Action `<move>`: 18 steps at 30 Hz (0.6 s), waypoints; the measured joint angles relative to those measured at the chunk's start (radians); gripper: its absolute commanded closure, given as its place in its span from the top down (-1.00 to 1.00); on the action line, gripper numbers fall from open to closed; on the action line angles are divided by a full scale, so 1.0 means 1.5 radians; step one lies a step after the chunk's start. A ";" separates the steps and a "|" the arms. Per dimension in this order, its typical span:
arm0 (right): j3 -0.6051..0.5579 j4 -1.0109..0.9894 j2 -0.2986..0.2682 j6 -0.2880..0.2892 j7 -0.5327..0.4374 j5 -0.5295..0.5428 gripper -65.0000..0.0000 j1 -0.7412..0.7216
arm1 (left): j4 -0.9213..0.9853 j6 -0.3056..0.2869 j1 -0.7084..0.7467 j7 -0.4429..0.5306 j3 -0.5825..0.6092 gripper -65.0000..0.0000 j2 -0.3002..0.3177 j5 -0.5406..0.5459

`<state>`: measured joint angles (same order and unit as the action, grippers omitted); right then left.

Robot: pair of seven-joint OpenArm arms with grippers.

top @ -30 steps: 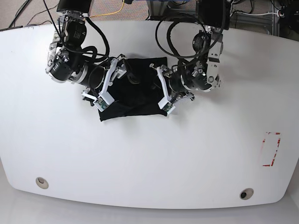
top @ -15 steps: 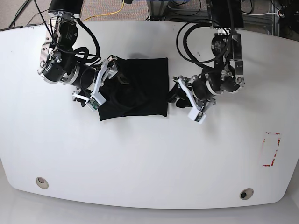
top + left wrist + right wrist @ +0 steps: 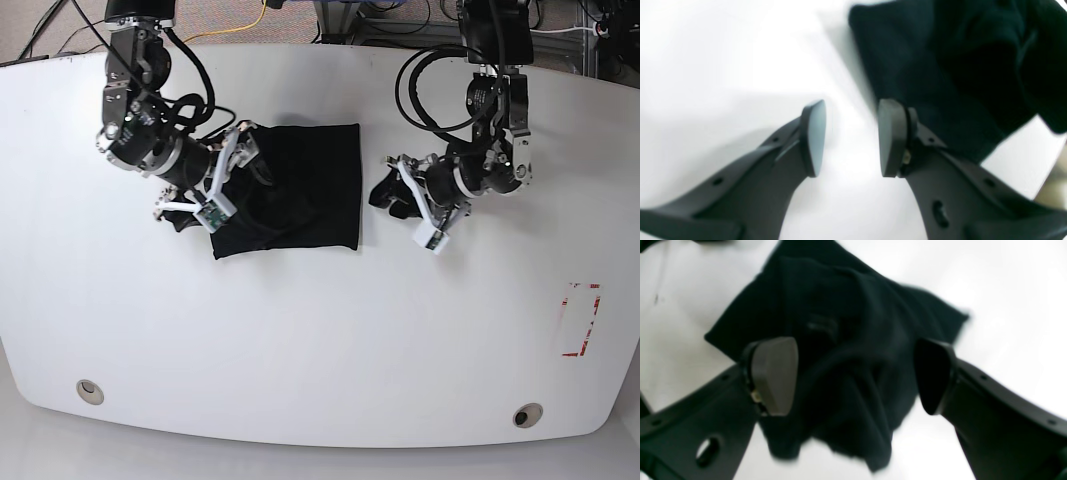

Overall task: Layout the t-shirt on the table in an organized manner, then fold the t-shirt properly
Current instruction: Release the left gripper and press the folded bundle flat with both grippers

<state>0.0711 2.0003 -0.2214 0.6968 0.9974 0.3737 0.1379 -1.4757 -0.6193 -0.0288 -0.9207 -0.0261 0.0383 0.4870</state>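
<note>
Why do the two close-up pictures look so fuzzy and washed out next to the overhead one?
Left wrist view: the t-shirt is smeared and soft, and the table glares to blank white. Right wrist view: the cloth's edges are blurred and its folds barely show in the black. Base view: sharp and evenly lit, with faint shadows under the arms.

A glossy white table (image 3: 320, 340) with curved edges carries a folded black t-shirt (image 3: 295, 195) toward its far middle. Two metal-ringed holes (image 3: 90, 390) mark its near edge; red tape rectangle (image 3: 579, 320) sits right.
</note>
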 measured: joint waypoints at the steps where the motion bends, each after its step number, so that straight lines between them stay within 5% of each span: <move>1: -0.011 0.000 0.004 0.000 -0.013 -0.017 0.61 0.004 | 0.009 -0.002 -0.004 -0.002 0.014 -0.27 0.000 0.000; 10: -0.029 -0.003 0.066 0.002 -0.059 -0.181 0.61 0.030 | 0.031 0.008 -0.011 0.053 0.094 -0.27 0.000 0.000; 18: -0.030 -0.004 0.084 0.002 -0.088 -0.193 0.61 0.029 | 0.075 0.056 -0.018 0.102 0.148 -0.27 0.013 -0.005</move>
<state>0.0265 1.9949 -0.0948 0.7002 0.8650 0.0837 0.1810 -1.3636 -0.5346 -0.0563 -0.7673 0.1959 0.0574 0.4797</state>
